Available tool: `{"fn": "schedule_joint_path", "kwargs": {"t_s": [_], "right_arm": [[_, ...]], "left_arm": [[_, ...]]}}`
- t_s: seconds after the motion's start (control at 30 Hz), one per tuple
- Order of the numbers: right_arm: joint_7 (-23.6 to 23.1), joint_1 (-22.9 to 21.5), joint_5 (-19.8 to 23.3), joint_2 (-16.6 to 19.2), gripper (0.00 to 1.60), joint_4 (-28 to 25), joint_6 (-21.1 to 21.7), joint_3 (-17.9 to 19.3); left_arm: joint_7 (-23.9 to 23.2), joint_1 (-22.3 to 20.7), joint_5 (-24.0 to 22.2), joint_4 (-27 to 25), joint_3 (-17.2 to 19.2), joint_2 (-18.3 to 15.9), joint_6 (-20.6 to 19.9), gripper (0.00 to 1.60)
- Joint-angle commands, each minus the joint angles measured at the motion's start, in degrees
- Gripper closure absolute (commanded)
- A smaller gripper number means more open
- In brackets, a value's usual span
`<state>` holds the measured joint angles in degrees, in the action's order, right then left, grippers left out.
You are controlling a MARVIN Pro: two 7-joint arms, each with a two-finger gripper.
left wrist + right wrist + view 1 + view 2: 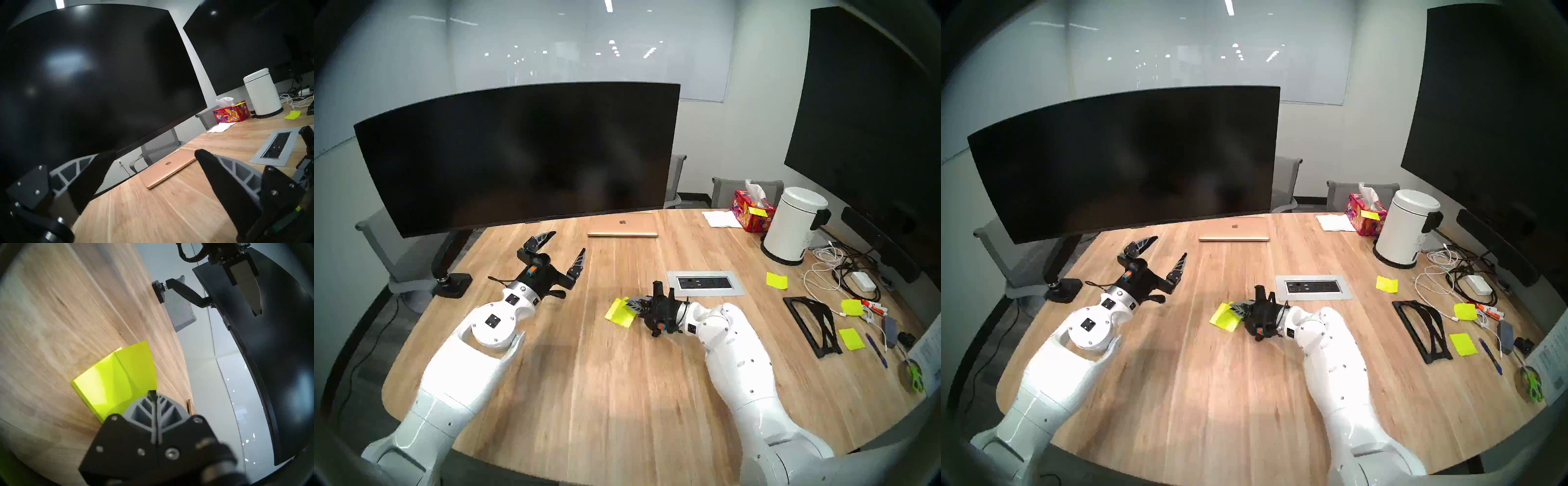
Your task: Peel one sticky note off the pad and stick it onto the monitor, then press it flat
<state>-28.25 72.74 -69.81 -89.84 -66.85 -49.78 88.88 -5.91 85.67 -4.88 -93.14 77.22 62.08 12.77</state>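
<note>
Wooden table [619, 390] spreads nearest and widest, with the monitor [517, 152] hanging dark at its far left edge and the left gripper [566, 249] hovering just short of it, jaws spread wide and empty. Mid-table, the right gripper [153, 394] is pinched tight on the edge of the sticky note [136, 365], whose free side curls up off the pad [91, 387] lying flat on the wood. To my eye the peel is best done slowly, back along the glued edge, with the spare hand perhaps pinning the pad so that it stays down.
</note>
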Motion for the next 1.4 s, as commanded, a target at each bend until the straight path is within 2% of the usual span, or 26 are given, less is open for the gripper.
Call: {"fn": "schedule_joint_path", "kwargs": {"t_s": [0.0,0.57,1.0,1.03,1.07,1.1,1.13,1.17,1.2,1.23,1.37], "right_arm": [[0.2,0.6,-0.1,0.1,1.6,0.9,0.2,0.1],[2.4,-0.6,-1.3,0.2,1.6,3.8,0.3,-0.4],[2.6,-0.2,-0.9,-0.1,1.6,2.9,0.6,-0.3],[2.6,-0.2,-0.9,-0.1,1.6,2.9,0.6,-0.3],[2.6,-0.2,-0.8,-0.1,1.6,2.9,0.6,-0.3],[2.6,-0.2,-0.8,-0.1,1.6,2.9,0.6,-0.3],[2.5,-0.2,-0.8,-0.1,1.6,2.8,0.6,-0.3],[2.4,-0.1,-0.7,-0.1,1.6,2.6,0.7,-0.3],[2.2,-0.1,-0.6,-0.1,1.6,2.4,0.7,-0.3],[2.0,0.0,-0.6,-0.2,1.6,2.2,0.7,-0.3],[1.9,-0.2,-0.6,-0.3,1.6,2.2,0.8,-0.5]], "left_arm": [[-0.5,0.4,0.2,-2.3,-0.3,-0.4,0.6,0.0],[-0.8,2.0,0.1,-3.4,-0.1,0.0,0.0,0.0],[-1.3,3.1,-0.2,-5.7,-0.2,-1.0,-0.5,0.0],[-1.3,3.2,-0.2,-5.9,-0.2,-1.1,-0.5,0.4],[-1.3,3.4,-0.2,-6.1,-0.3,-1.1,-0.5,0.67],[-1.3,3.6,-0.2,-6.3,-0.3,-1.2,-0.5,0.8],[-1.3,3.9,-0.3,-6.6,-0.3,-1.3,-0.6,0.81],[-1.2,4.2,-0.3,-6.9,-0.3,-1.3,-0.7,0.99],[-1.2,4.6,-0.4,-7.2,-0.3,-1.4,-0.7,1.09],[-1.3,5.0,-0.5,-7.5,-0.3,-1.5,-0.6,1.6],[-1.0,6.1,-0.5,-8.1,-0.2,-1.8,-0.6,1.6]]}}
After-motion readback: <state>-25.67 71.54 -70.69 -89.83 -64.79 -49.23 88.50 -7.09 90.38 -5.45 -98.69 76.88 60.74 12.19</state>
